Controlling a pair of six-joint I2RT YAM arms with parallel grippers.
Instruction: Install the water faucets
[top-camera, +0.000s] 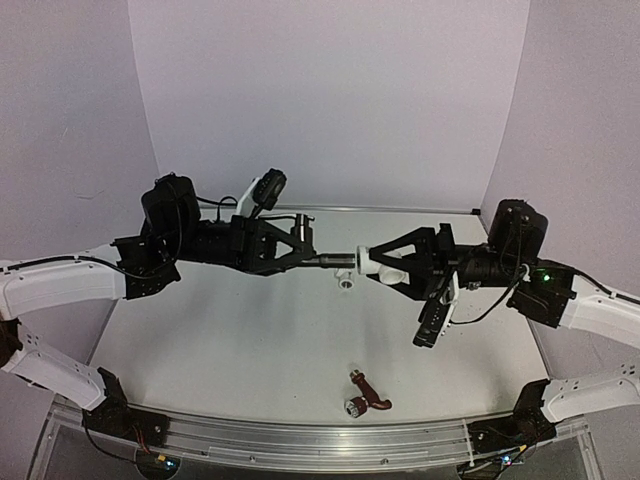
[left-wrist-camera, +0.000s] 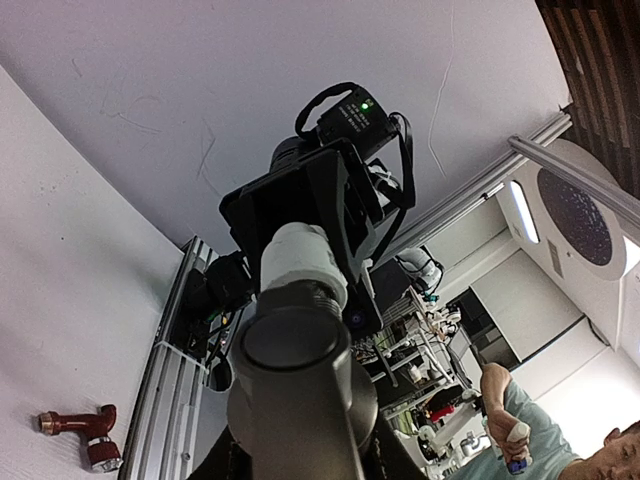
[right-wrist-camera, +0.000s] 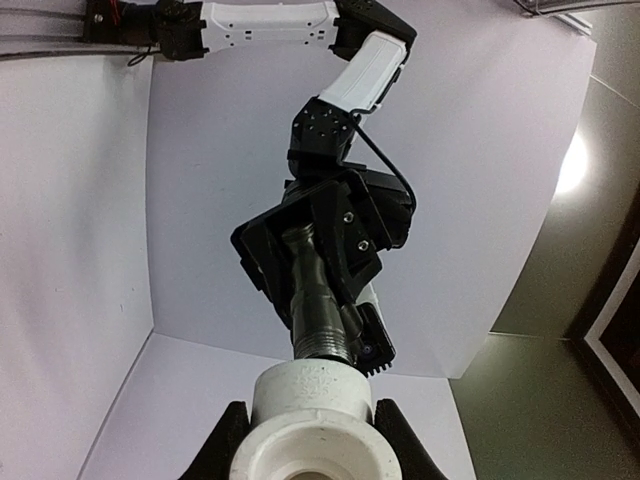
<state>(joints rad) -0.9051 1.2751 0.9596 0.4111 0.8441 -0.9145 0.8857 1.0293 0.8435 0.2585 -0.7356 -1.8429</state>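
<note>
White table (top-camera: 250, 350) below; my left gripper (top-camera: 312, 257) clamps the grey faucet (top-camera: 335, 260) in mid-air. Its long axis runs level, threaded end meeting the mouth of the fitting (top-camera: 374, 262) pinched in my right gripper (top-camera: 388, 265). I can't tell whether it has started in. Red faucet (top-camera: 367, 396) lies near the front edge.

Top camera looks down from behind; wrist cameras face each other closely, sharing the dark faucet (top-camera: 332, 260)

2 faucets (top-camera: 330, 260) (top-camera: 368, 395), 2 white fittings (top-camera: 368, 263) (top-camera: 345, 282)
</note>
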